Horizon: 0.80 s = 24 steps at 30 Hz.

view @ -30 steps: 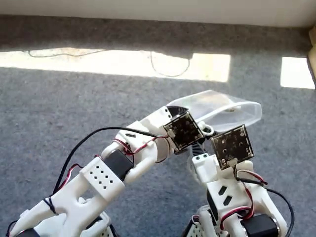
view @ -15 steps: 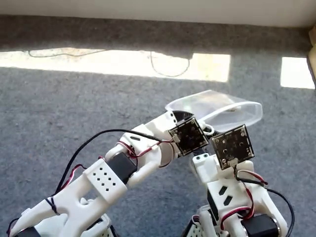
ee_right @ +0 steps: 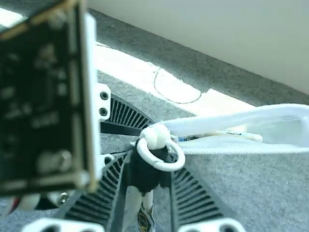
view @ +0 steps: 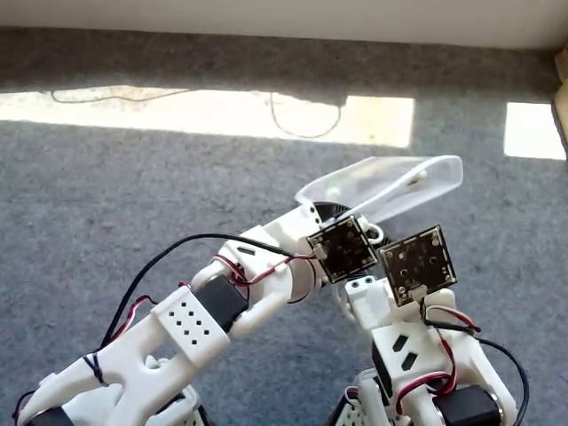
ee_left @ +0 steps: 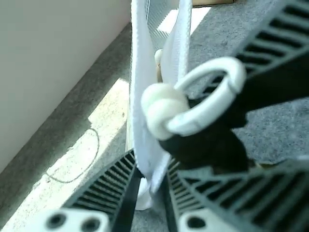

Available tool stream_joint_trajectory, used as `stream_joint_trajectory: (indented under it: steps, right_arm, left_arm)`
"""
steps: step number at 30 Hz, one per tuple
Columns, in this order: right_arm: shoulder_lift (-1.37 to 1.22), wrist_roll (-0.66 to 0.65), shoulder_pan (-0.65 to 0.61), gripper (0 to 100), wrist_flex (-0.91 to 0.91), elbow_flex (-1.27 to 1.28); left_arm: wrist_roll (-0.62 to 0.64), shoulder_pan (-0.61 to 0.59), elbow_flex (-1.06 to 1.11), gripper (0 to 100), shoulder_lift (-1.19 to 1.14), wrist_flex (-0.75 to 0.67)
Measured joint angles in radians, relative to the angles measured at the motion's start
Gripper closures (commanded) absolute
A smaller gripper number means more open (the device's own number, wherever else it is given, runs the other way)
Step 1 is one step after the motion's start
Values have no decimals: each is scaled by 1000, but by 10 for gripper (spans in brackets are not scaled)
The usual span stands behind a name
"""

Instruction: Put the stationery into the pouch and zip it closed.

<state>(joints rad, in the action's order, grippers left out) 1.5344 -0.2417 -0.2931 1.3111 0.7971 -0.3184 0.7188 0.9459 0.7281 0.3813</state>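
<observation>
Evidently the zipping step is in hand: the pouch point(view: 390, 182) hangs tilted in the air above the grey carpet point(view: 133, 195), gripped at its near end where the left arm point(view: 222, 293) and the right arm point(view: 399, 346) meet. The left fingers point(ee_left: 106, 191) are clamped on the white fabric band at the pouch's edge. The right fingers point(ee_right: 190, 193) are closed on the dark slider point(ee_right: 145, 169) just under the zip pull point(ee_right: 161, 154) (a white ring with a bead on it). In the right wrist view the two bands of the mouth seem to part beyond the slider, so I judge the zip largely open, with the run along the mouth yet to make. The next move calls for the right arm to draw the slider along the mouth toward the far end while the left arm holds the fabric taut; slack mesh would likely let the slider snag. Counting: one pouch, one zip pull, two arms. Of stationery, one slim piece point(ee_right: 231, 134) shows through the mesh inside; whether more lie with it I cannot tell.
</observation>
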Motion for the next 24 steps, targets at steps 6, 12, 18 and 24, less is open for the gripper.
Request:
stream_joint_trajectory:
  steps: [6, 12, 18, 24]
  right_arm:
    - [0, 0, -3, 993, -21, 0]
    - [0, 2, -6, 993, -38, -12]
    - [0, 48, -6, 993, -61, -15]
    - [0, 54, -8, 993, -97, -15]
  left_arm:
    - [0, 0, -2, 993, 61, 106]
    - [0, -26, -2, 994, 230, 272]
    - [5, -66, -2, 995, 347, 391]
    - [5, -72, -2, 995, 402, 457]
